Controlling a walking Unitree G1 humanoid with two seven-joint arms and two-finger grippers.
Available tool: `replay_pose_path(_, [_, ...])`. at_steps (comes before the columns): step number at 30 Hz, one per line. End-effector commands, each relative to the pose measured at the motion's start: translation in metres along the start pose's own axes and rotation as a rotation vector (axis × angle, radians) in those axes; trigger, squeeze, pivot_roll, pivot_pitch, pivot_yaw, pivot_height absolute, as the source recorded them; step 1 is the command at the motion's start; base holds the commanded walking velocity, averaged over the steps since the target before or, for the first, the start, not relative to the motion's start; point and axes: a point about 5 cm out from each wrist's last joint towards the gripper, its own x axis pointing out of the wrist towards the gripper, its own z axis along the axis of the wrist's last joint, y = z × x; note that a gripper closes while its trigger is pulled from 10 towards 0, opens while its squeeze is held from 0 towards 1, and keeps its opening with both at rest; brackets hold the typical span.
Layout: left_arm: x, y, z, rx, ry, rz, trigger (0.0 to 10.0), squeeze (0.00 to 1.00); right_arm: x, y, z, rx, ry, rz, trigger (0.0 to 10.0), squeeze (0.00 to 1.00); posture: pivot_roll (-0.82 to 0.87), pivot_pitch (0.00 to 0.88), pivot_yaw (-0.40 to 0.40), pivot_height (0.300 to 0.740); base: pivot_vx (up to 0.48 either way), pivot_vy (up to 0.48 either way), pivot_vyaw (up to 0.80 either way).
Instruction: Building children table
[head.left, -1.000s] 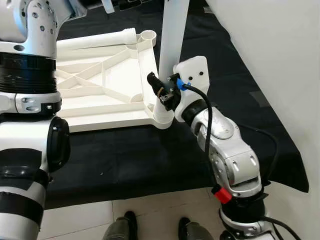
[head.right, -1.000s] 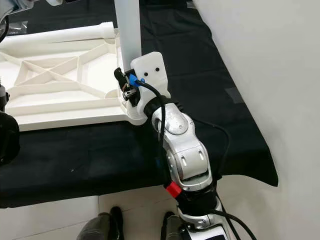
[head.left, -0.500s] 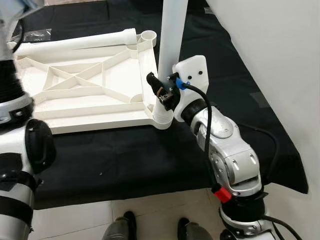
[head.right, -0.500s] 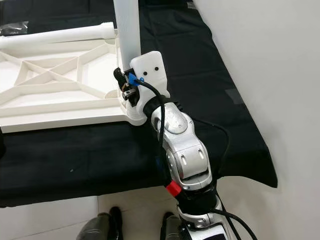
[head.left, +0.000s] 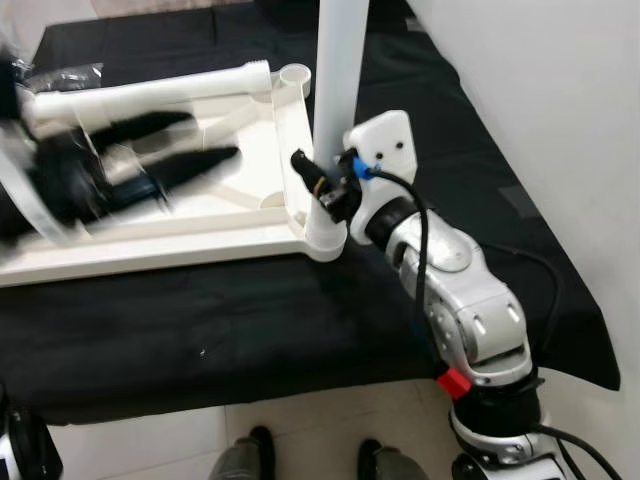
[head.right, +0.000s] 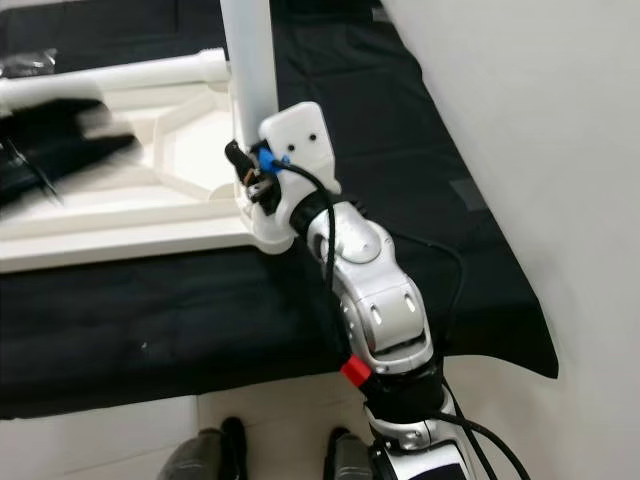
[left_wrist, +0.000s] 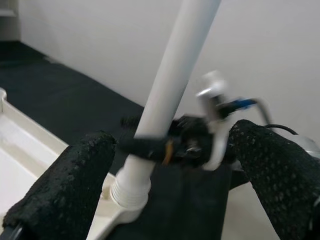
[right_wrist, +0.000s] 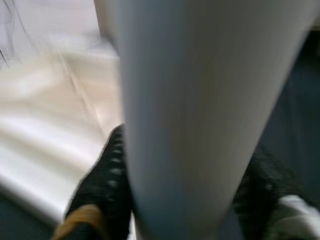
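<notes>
The white tabletop (head.left: 190, 230) lies upside down on a black cloth. A white table leg (head.left: 334, 70) stands upright in its near right corner socket (head.left: 325, 238). My right gripper (head.left: 322, 190) is shut on the leg just above the socket, and its black fingers (right_wrist: 107, 175) clasp both sides. My left gripper (head.left: 210, 138) hovers blurred over the tabletop, open, its fingers (left_wrist: 65, 190) pointing at the leg from a distance. A second leg (head.left: 150, 88) lies along the tabletop's far edge, beside a bare corner socket (head.left: 295, 73).
A white wall (head.left: 540, 110) rises close on the right. The black cloth (head.left: 250, 320) ends near my feet (head.left: 245, 460) on pale floor tiles. A clear plastic bag (head.left: 60, 72) lies at the far left.
My left arm has swung away from the left foreground, and its open gripper now sweeps over the tabletop, blurred. The right gripper keeps its hold on the upright leg.
</notes>
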Motion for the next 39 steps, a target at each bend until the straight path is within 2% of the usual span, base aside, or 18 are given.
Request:
replay_pose_path(1, [-0.005, -0.006, 0.0, 0.016, -0.025, 0.045, 10.0, 0.0, -0.001, -0.004, -0.017, 0.022, 0.075, -0.015, 10.0, 1.0, 0.05, 0.292, -0.019, 0.74, 0.0, 0.0, 0.0])
replay_pose_path(5, [-0.008, -0.018, -0.021, 0.001, -0.028, 0.139, 10.0, 0.0, 0.0, -0.003, -0.012, 0.03, 0.051, 0.021, 10.0, 1.0, 0.06, 0.291, -0.022, 0.74, 0.0, 0.0, 0.0])
replay_pose_path(6, [-0.009, -0.021, -0.027, -0.006, -0.038, 0.179, 10.0, 0.0, 0.0, -0.001, -0.01, 0.035, 0.04, 0.039, 10.0, 0.82, 0.05, 0.288, -0.022, 0.74, 0.0, 0.0, 0.0])
replay_pose_path(7, [-0.009, -0.021, -0.027, -0.006, -0.038, 0.179, 10.0, 0.0, 0.0, -0.001, -0.01, 0.035, 0.04, 0.039, 10.0, 0.82, 0.05, 0.288, -0.022, 0.74, 0.0, 0.0, 0.0])
replay_pose_path(8, [-0.009, -0.025, -0.031, -0.015, -0.043, 0.207, 10.0, 0.0, 0.0, 0.0, -0.009, 0.037, 0.031, 0.057, 10.0, 0.0, 0.05, 0.287, -0.022, 0.74, 0.0, 0.0, 0.0])
replay_pose_path(11, [-0.01, -0.029, -0.037, -0.023, -0.047, 0.241, 10.0, 0.0, 0.0, 0.001, -0.007, 0.042, 0.016, 0.076, 10.0, 0.0, 0.05, 0.288, -0.022, 0.74, 0.0, 0.0, 0.0])
replay_pose_path(14, [-0.008, -0.049, -0.068, -0.056, 0.0, 0.341, 10.0, 0.0, -0.001, 0.003, -0.001, 0.032, -0.035, 0.171, 10.0, 0.0, 0.05, 0.287, -0.024, 0.74, 0.0, 0.0, 0.0])
replay_pose_path(15, [-0.008, -0.049, -0.068, -0.056, 0.0, 0.341, 10.0, 0.0, -0.001, 0.003, -0.001, 0.032, -0.035, 0.171, 10.0, 0.0, 0.05, 0.287, -0.024, 0.74, 0.0, 0.0, 0.0])
replay_pose_path(17, [-0.007, -0.069, -0.092, -0.085, 0.074, 0.392, 10.0, 0.0, -0.001, -0.003, 0.003, 0.001, -0.061, 0.252, 10.0, 0.0, 0.05, 0.289, -0.033, 0.74, 0.0, 0.0, 0.0])
replay_pose_path(19, [-0.007, -0.077, -0.099, -0.089, 0.105, 0.404, 10.0, 0.0, 0.0, -0.006, 0.004, -0.012, -0.067, 0.272, 10.0, 0.0, 0.05, 0.289, -0.034, 0.74, 0.0, 0.0, 0.0])
replay_pose_path(20, [-0.007, -0.095, -0.117, -0.107, 0.173, 0.401, 10.0, 0.0, 0.0, -0.019, 0.009, -0.067, -0.085, 0.338, 10.0, 0.0, 0.06, 0.292, -0.042, 0.74, 0.0, 0.0, 0.0])
replay_pose_path(23, [-0.008, -0.104, -0.126, -0.119, 0.202, 0.401, 10.0, 0.0, 0.0, -0.025, 0.012, -0.083, -0.097, 0.379, 10.0, 0.0, 0.06, 0.292, -0.043, 0.74, 0.0, 0.0, 0.0])
replay_pose_path(25, [-0.014, -0.107, -0.132, -0.108, 0.225, 0.462, 10.0, 0.0, 0.001, -0.031, 0.016, -0.092, -0.106, 0.408, 10.0, 0.0, 0.06, 0.296, -0.048, 0.74, 0.0, 0.0, 0.0])
replay_pose_path(30, [-0.019, -0.11, -0.14, -0.053, 0.261, 0.531, 10.0, 0.0, 0.002, -0.035, 0.02, -0.132, -0.118, 0.449, 10.0, 0.0, 0.06, 0.299, -0.054, 0.74, 0.0, 0.0, 0.0])
replay_pose_path(35, [-0.019, -0.112, -0.147, 0.042, 0.231, 0.586, 10.0, 0.0, 0.003, -0.039, 0.026, -0.149, -0.141, 0.544, 10.0, 0.0, 0.06, 0.315, -0.072, 0.74, 0.0, 0.0, 0.0])
replay_pose_path(36, [-0.018, -0.109, -0.147, 0.074, 0.205, 0.618, 10.0, 0.0, 0.004, -0.041, 0.026, -0.147, -0.147, 0.578, 6.4, 0.0, 0.06, 0.318, -0.075, 0.74, 0.0, 0.0, 0.0])
replay_pose_path(37, [-0.018, -0.106, -0.147, 0.105, 0.188, 0.635, 10.0, 0.0, 0.006, -0.043, 0.027, -0.14, -0.153, 0.598, 0.0, 0.0, 0.06, 0.32, -0.076, 0.74, 0.0, 0.0, 0.0])
replay_pose_path(39, [-0.017, -0.104, -0.148, 0.138, 0.167, 0.656, 10.0, 0.0, 0.008, -0.045, 0.027, -0.134, -0.164, 0.624, 0.0, 0.0, 0.06, 0.322, -0.076, 0.74, 0.0, 0.0, 0.0])
